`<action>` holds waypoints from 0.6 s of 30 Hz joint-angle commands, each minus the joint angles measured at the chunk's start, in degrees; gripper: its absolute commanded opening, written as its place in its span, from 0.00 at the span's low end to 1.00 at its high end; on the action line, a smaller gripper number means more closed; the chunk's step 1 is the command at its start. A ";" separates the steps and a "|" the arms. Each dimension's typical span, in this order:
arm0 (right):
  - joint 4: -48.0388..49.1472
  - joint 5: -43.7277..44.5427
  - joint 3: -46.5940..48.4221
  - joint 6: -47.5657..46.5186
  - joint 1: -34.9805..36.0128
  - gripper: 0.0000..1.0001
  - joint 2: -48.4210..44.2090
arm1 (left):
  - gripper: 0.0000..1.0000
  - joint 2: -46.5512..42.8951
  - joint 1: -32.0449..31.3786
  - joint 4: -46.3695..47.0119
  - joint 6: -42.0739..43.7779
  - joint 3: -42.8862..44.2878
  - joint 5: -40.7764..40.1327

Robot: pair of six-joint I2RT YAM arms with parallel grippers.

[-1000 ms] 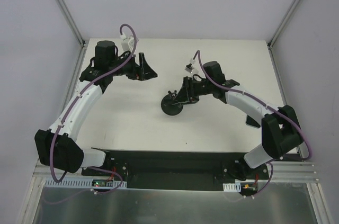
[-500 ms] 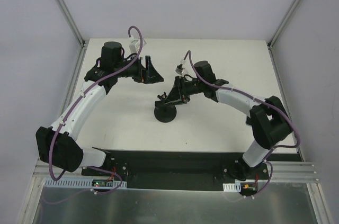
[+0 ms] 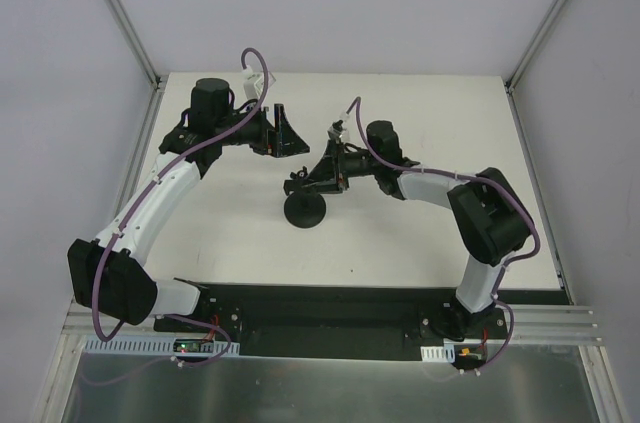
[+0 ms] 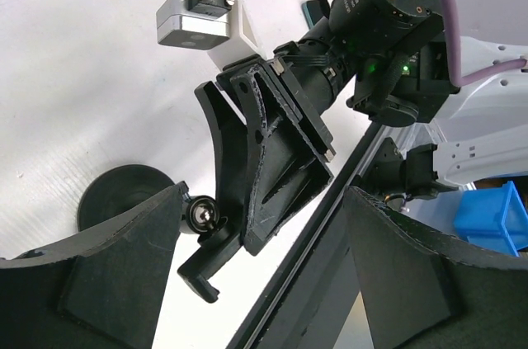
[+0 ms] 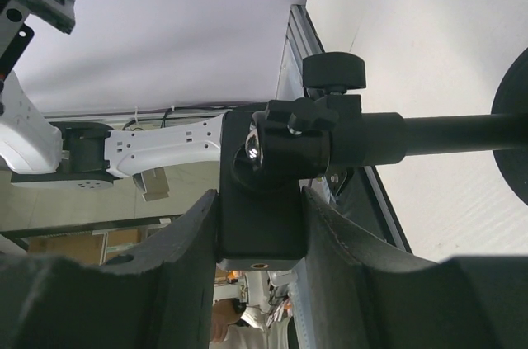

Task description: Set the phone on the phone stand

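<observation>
White-shelled, the right arm [image 3: 440,188] folds at its elbow and reaches left across the table [image 3: 230,233], its right gripper [image 3: 318,175] clamped on the cradle end of the phone stand [image 3: 303,210]; the disc base is near mid-table, touching or just above I cannot tell. The left arm [image 3: 160,193] curves up the left side, wrist turned inward, left gripper [image 3: 283,131] gaping wide, holding nothing

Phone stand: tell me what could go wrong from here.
1. The right end effector is clamped on the top end of the phone stand, so it may block the seat there.
2. The open left end effector hangs close by; the two could collide.
3. The stand's ball joint might swivel under that grip.
</observation>
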 commanded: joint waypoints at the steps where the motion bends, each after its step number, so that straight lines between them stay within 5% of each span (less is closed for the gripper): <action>1: 8.11 -1.07 -0.54 2.53 -0.71 0.23 -0.23 | 0.77 -1.26 0.03 2.02 -0.23 -0.30 1.76; 2: 7.76 -0.99 -0.80 2.44 -0.80 0.38 -0.41 | 0.77 -1.26 -0.06 2.02 -0.31 -0.30 1.85; 8: 3.10 5.59 -4.66 1.30 0.52 0.74 -5.41 | 0.77 -2.13 0.03 2.02 0.04 -0.21 2.03; 18: -4.11 11.14 -6.52 0.51 1.31 0.79 -12.01 | 0.78 -2.22 0.03 2.02 0.13 -0.21 2.20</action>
